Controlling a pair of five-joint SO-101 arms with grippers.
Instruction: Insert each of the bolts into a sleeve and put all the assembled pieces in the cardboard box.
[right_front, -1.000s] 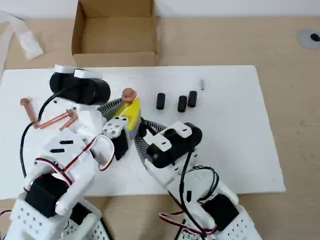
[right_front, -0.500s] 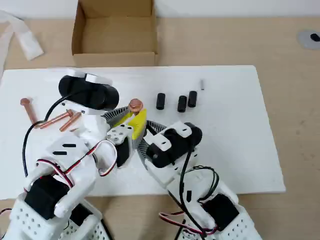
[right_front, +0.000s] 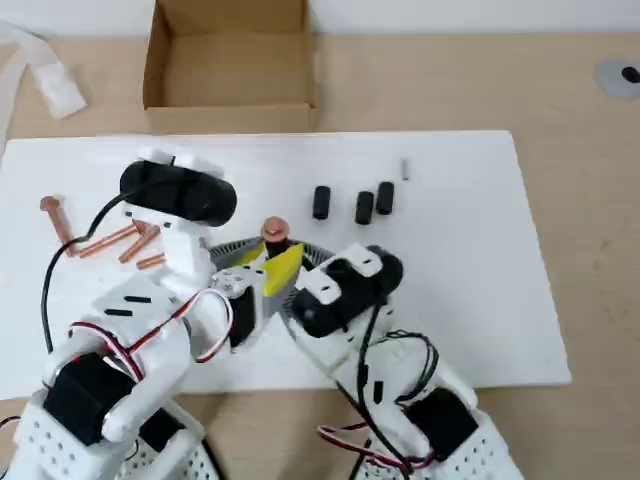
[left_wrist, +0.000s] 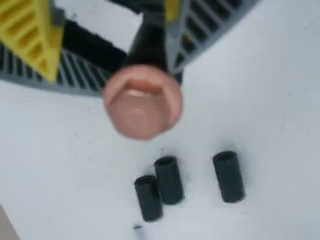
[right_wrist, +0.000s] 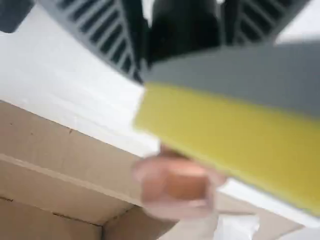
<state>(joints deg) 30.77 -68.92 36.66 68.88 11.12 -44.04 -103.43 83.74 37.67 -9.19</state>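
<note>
The left end effector (right_front: 266, 258) has let go of a copper-coloured metal bolt (right_front: 274, 231), its head jutting past the tips and its long axis running straight ahead. Just beside it, the right end effector (right_front: 293, 268) clamps a short black cylindrical sleeve (left_wrist: 150, 44), seemingly in line with the shank.

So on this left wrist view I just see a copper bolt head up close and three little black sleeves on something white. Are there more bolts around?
Observer: Yes. The high view shows several loose copper bolts lying on the white mat, beside the left arm.
Operator: And where do the finished ones end up?
Observer: A cardboard box sits on the wooden table just past the mat's far edge. It is open on top, with nothing inside.
</note>
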